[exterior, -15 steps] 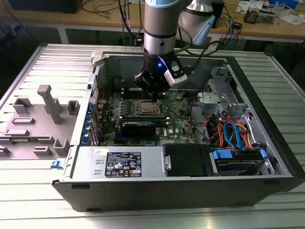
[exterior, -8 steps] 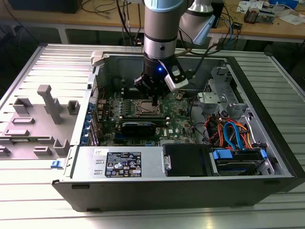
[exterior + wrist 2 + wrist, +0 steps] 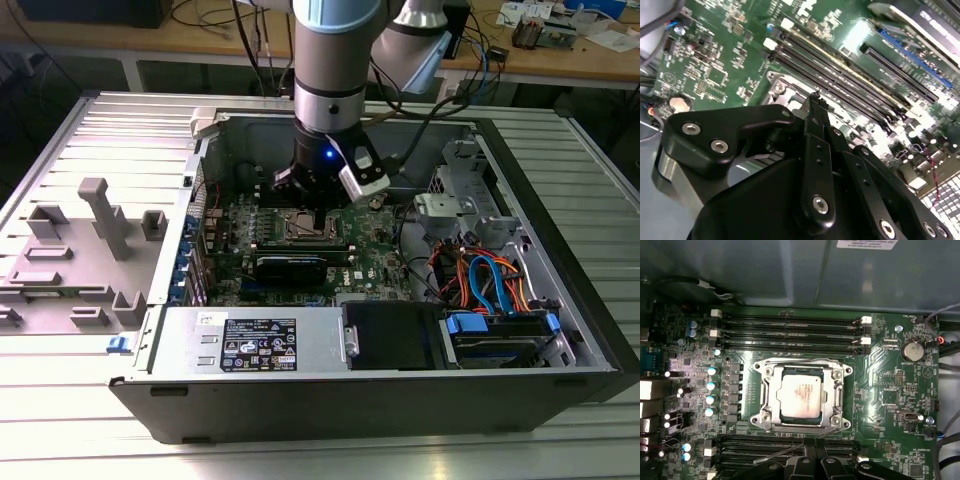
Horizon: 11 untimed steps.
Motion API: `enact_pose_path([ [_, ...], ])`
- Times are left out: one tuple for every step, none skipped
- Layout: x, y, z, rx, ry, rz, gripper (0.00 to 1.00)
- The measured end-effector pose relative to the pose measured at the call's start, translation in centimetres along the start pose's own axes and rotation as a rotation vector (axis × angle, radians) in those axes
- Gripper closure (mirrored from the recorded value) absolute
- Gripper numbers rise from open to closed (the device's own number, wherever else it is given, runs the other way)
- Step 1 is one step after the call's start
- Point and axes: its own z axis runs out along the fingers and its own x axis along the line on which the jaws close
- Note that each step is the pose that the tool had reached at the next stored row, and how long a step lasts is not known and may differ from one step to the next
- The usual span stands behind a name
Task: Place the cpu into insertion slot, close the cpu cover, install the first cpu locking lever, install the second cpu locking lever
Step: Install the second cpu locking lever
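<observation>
The cpu (image 3: 801,395) is sitting in the slot (image 3: 771,396) under the closed cover (image 3: 836,400). The hand (image 3: 812,446) is hovering just beside the socket, fingers (image 3: 816,117) pressed together, gripping nothing.

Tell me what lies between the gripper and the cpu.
In the first wrist view, the cpu sits in its socket under the cpu cover. Between it and the gripper lie the cover's near edge, a thin metal lever and black memory slots.

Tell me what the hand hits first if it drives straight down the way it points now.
Probably the memory slots beside the cpu cover, since the hand sits over that edge; depth is unclear.
</observation>
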Motion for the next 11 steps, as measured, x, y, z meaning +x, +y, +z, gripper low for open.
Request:
enact_pose_path([
  [0.18, -0.06, 0.0, -0.0061, -0.0003, 0.0, 0.89],
  [0.23, -0.09, 0.0, -0.0096, -0.0005, 0.0, 0.89],
  [0.23, -0.09, 0.0, -0.0101, -0.0006, 0.0, 0.89],
  [0.23, -0.09, 0.0, -0.0103, -0.0006, 0.0, 0.89],
  [0.24, -0.12, 0.0, -0.0117, -0.0006, 0.0, 0.89],
  [0.24, -0.14, 0.0, -0.013, -0.0007, 0.0, 0.89],
  [0.24, -0.14, 0.0, -0.0131, -0.0007, 0.0, 0.89],
  [0.24, -0.14, 0.0, -0.0132, -0.0007, 0.0, 0.89],
  [0.24, -0.14, 0.0, -0.0132, -0.0007, 0.0, 0.89],
  [0.24, -0.15, 0.0, -0.0133, -0.0007, 0.0, 0.89],
  [0.24, -0.15, 0.0, -0.0134, -0.0007, 0.0, 0.89],
])
